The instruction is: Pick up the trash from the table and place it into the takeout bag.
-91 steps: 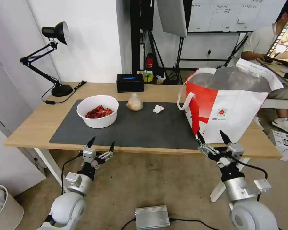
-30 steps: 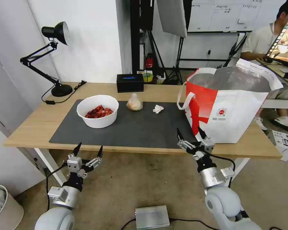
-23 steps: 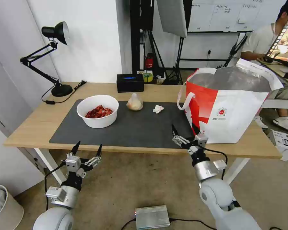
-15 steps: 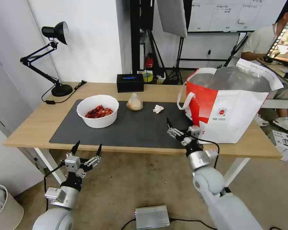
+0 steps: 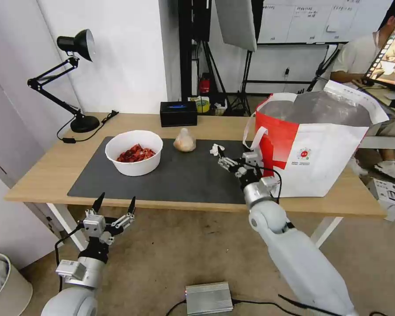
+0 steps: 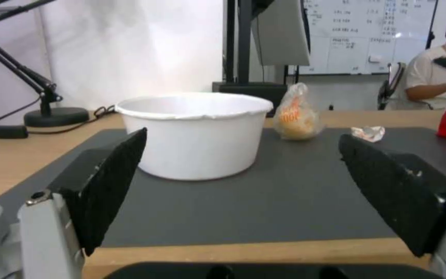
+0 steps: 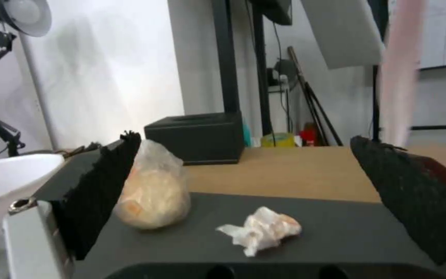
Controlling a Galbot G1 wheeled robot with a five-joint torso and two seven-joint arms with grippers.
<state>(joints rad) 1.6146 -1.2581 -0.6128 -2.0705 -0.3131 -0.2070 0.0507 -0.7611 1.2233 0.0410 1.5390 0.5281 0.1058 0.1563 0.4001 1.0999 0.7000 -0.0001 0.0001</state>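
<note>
On the table [image 5: 44,169], a dark grey mat [image 5: 184,177] holds the trash: a white bowl of red shells [image 5: 134,152], a small clear bag with a beige lump [image 5: 184,141] and a crumpled white tissue [image 5: 215,149]. My right gripper [image 5: 235,159] is open, low over the mat, just right of and nearer than the tissue. In the right wrist view the tissue [image 7: 261,229] lies between the black fingers [image 7: 99,186], with the bagged lump [image 7: 153,192] beside it. The takeout bag [image 5: 320,149] stands open at the table's right end. My left gripper [image 5: 117,198] is open in front of the table's front edge, facing the bowl [image 6: 194,133].
A black box [image 5: 178,113] sits at the back edge behind the lump. A black desk lamp [image 5: 77,83] stands at the back left with its cord on the tabletop. A silver unit [image 5: 208,298] lies on the floor. The bag's white handle [image 5: 251,136] hangs close to my right gripper.
My right arm has reached forward and left from the table's front edge, out over the mat to the tissue. My left gripper has risen slightly and moved left.
</note>
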